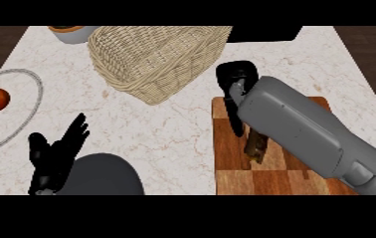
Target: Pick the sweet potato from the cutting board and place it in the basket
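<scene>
The wooden cutting board [286,179] lies at the lower right of the counter. On it I see a dark brown sweet potato [255,146], its upper end tucked under my right forearm. My right hand [235,76] is over the board's far left corner, its fingers [236,117] curled down beside the sweet potato's top end. The hand has not yet grasped the sweet potato. The woven basket [158,58] stands just left of and beyond that hand, near the counter's back. My left hand [55,152] rests open at the lower left, fingers up.
A round plate [29,85] at the left edge carries a red-orange item [3,98]. A grey bowl [73,34] with something orange sits at the back left. A dark object [266,33] stands behind the basket at the back right.
</scene>
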`<action>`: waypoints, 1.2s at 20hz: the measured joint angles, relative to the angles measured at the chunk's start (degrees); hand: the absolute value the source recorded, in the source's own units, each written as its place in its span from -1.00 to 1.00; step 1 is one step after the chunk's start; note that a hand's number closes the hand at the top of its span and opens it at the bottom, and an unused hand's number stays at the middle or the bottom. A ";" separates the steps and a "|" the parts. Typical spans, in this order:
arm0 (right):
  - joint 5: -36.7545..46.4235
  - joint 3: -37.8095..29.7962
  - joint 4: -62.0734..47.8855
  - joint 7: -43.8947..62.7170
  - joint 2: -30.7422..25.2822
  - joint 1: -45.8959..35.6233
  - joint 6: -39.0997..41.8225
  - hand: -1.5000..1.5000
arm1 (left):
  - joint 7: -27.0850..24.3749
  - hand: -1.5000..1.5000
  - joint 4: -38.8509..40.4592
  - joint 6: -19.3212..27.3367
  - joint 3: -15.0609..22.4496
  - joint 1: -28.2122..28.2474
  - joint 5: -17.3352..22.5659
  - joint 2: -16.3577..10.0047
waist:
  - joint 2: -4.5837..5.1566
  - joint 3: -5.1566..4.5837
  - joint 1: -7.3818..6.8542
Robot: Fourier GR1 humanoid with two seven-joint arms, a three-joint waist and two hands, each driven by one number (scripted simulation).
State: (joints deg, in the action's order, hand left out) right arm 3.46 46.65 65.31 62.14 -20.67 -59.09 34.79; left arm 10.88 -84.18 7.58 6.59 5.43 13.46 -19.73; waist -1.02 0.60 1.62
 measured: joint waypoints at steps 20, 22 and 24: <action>10.31 0.67 9.54 -2.39 -4.08 15.20 -4.16 -1.00 | 1.08 0.00 -0.07 -0.68 -0.13 -0.50 -1.72 0.95 | 0.33 0.11 -0.99; 10.98 0.61 9.39 -2.36 -3.96 15.95 -4.23 -1.00 | 0.83 0.00 -0.41 -0.63 -0.09 -0.26 -1.95 1.17 | 0.34 0.08 -1.11; 11.18 0.62 8.56 -2.36 -3.79 16.42 -3.95 -1.00 | 0.60 0.00 -0.35 -0.94 -0.03 -0.22 -2.03 1.25 | 0.35 0.06 -1.18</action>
State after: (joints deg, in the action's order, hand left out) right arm 14.64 47.27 73.87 59.77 -24.46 -42.67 30.83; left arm 11.49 -84.53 6.64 6.56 5.21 11.43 -18.49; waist -0.66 0.67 0.43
